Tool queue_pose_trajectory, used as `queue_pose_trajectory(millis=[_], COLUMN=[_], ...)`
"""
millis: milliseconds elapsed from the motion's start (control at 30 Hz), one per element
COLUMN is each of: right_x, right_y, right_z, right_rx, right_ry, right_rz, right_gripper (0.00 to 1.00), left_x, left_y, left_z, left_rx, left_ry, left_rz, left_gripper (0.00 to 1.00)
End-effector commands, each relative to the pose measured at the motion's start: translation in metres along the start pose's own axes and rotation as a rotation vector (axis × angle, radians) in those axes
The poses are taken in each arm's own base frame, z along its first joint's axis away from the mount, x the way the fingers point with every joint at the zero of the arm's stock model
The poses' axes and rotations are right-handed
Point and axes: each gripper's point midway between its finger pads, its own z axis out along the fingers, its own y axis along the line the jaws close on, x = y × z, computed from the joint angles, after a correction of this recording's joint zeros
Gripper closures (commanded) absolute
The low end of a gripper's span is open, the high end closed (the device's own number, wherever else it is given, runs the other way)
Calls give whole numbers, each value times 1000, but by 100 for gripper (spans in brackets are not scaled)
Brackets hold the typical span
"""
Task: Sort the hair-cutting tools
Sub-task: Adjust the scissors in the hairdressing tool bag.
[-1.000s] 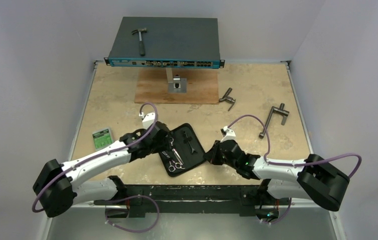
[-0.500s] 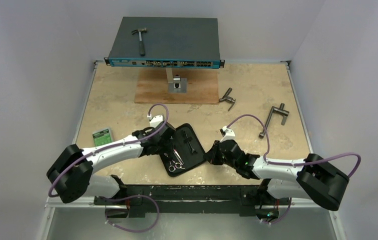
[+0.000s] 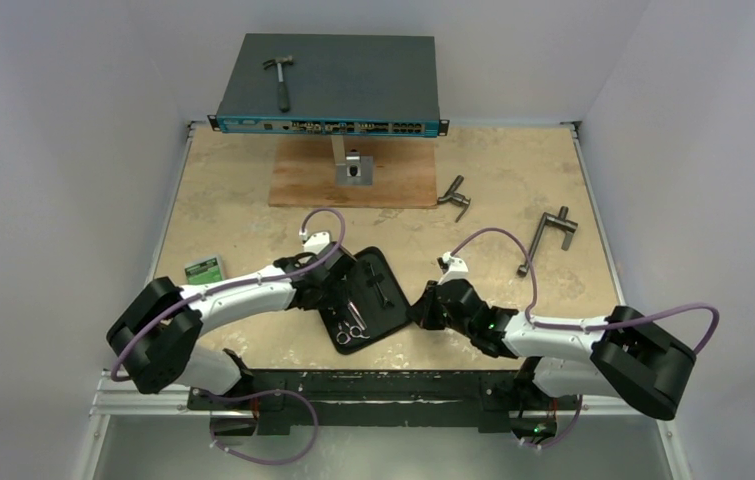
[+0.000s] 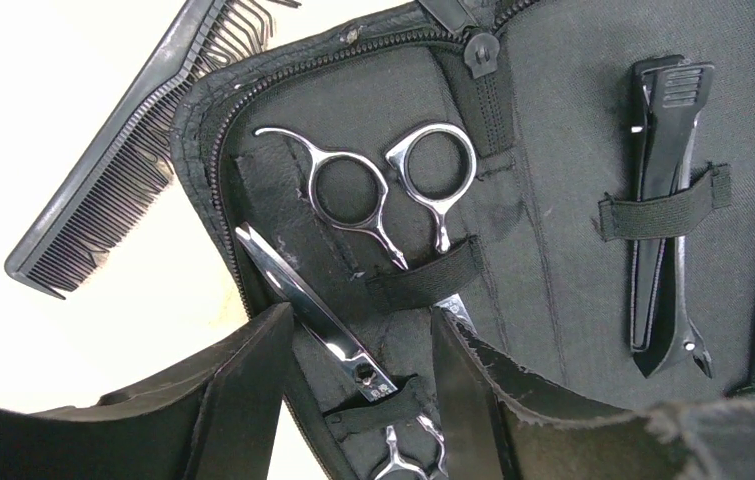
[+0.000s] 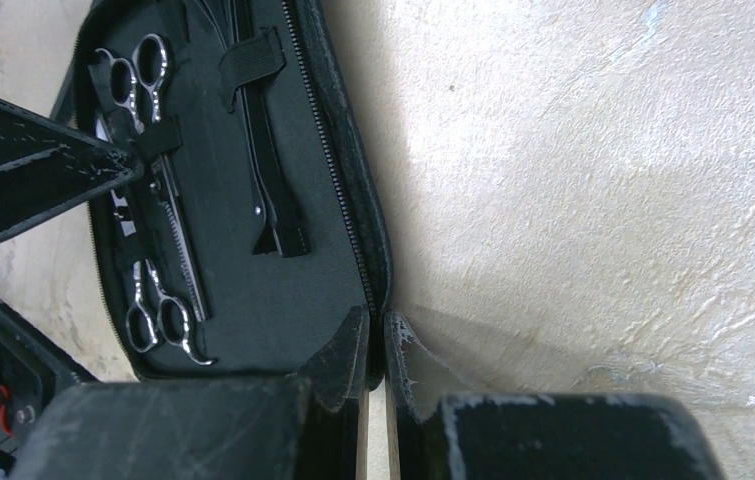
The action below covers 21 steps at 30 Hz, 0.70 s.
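An open black zip case (image 4: 553,200) lies in the middle of the table. Two silver scissors sit in it under elastic straps: one (image 4: 393,190) with its rings up, the other (image 4: 303,300) slanting down. The black hair clip (image 4: 668,210) is strapped at the case's right. The black comb (image 4: 123,170) lies on the table beside the case's left edge. My left gripper (image 4: 363,375) is open, its fingers either side of the slanted scissors' pivot. My right gripper (image 5: 375,335) is shut on the case's zipper edge (image 5: 353,240).
A hammer (image 3: 280,78) lies on the network switch (image 3: 353,80) at the back, above a wooden board (image 3: 303,185). Two grey T-handled tools (image 3: 456,195) (image 3: 545,238) lie at the right. A green box (image 3: 203,271) sits left of the case.
My left arm has come down a little over the case, its gripper turning slightly. The right arm has stayed put on the case's edge.
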Motion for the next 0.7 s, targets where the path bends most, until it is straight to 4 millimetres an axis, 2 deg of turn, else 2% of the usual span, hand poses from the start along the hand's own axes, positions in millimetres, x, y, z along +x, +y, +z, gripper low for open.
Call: queue_pose_trajectory(millis=[0,233,400,567,667], right_x=[2,7,8,8,7], right_y=[5,6,6,6,7], right_z=[4,7,8,6,4], right_rx=[-10,-19,-22,-23,-25], right_ry=[27,59,63,61,60], right_rz=[-63,-97,-107,-110,-110], right_gripper=[100,100,100,100,100], left_x=[-17,-21,-18,-16,-16], left_y=[-8,-29,-31,-26,-13], left_z=[2,8,13,11,2], left_rx=[-4,80,89,77,40], left_ry=[-52,-67,-57,-51,-63], left_rz=[18,36,49,38,25], left_gripper=[47,47,47,47,46])
